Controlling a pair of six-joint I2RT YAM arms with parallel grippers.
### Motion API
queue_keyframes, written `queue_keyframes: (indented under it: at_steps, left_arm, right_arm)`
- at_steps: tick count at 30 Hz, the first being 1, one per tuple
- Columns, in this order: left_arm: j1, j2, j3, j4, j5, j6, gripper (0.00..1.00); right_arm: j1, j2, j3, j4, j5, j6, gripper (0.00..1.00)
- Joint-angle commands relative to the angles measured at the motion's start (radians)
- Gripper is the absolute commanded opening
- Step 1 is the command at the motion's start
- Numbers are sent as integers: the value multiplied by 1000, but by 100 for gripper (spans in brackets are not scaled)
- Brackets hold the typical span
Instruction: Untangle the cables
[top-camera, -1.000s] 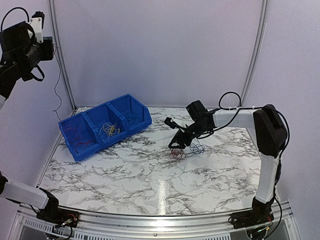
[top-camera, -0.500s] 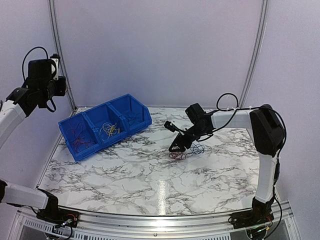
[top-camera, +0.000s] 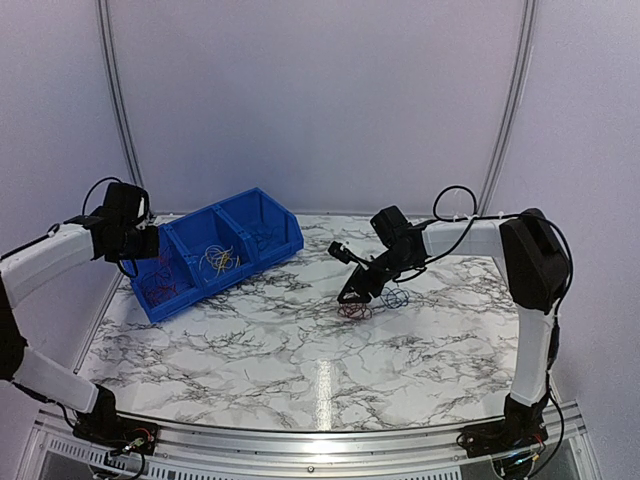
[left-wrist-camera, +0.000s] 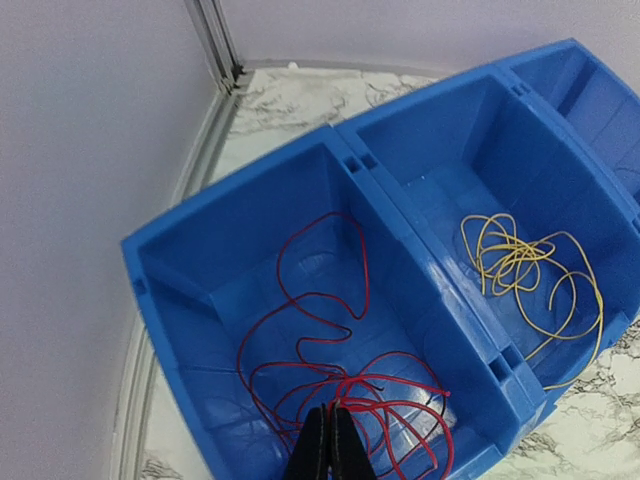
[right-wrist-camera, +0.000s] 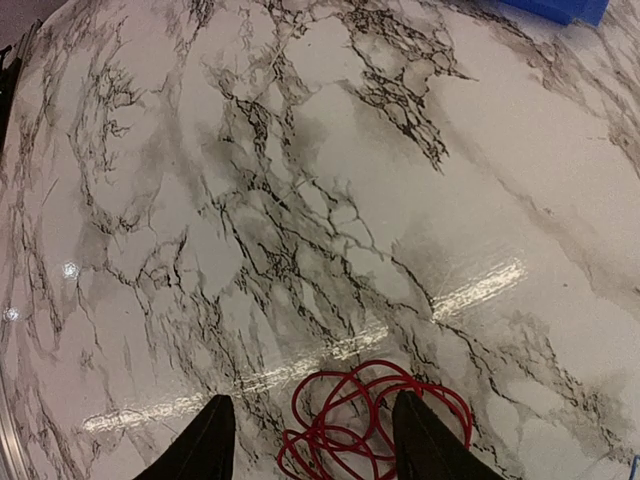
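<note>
My left gripper (left-wrist-camera: 329, 412) is shut on a red wire (left-wrist-camera: 394, 379) whose loops hang into the left compartment of the blue bin (left-wrist-camera: 400, 250). In the top view it (top-camera: 150, 246) sits over the bin's left end (top-camera: 232, 281). Yellow wires (left-wrist-camera: 512, 256) lie in the middle compartment. My right gripper (right-wrist-camera: 313, 398) is open, its fingers (right-wrist-camera: 214, 440) straddling a small red wire clump (right-wrist-camera: 370, 420) on the marble table. In the top view the right gripper (top-camera: 352, 293) is just above that red clump (top-camera: 354, 310), and a blue wire clump (top-camera: 395, 297) lies right of it.
The bin stands slanted at the table's back left, close to the wall and metal frame post (left-wrist-camera: 215, 40). Its right compartment (top-camera: 268, 232) holds a few thin wires. White marble tabletop (top-camera: 300, 360) stretches in front.
My left arm has swung down from high at the left wall to over the bin's left compartment. My right arm has barely moved.
</note>
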Motion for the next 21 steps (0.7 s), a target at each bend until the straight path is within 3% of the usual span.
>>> queue_keyframes:
  at_steps: [1, 3, 7, 11, 16, 21]
  left_arm:
    - [35, 116, -1, 24, 150, -69, 0]
    - [59, 150, 8, 7, 164, -94, 0]
    - [77, 117, -5, 15, 168, -105, 31]
    - [72, -19, -61, 121, 210, -69, 44]
    - [15, -211, -135, 243, 221, -54, 50]
    - [-194, -307, -161, 281, 177, -53, 52]
  right_arm:
    - [-5, 7, 42, -18, -23, -20, 54]
    - [-4, 0, 48, -27, -25, -24, 54]
    - [-7, -33, 73, -57, -3, -47, 55]
    - [-35, -103, 74, -61, 32, -59, 55]
    - [-54, -166, 29, -112, 113, -95, 54]
    - [-53, -185, -65, -97, 57, -51, 55]
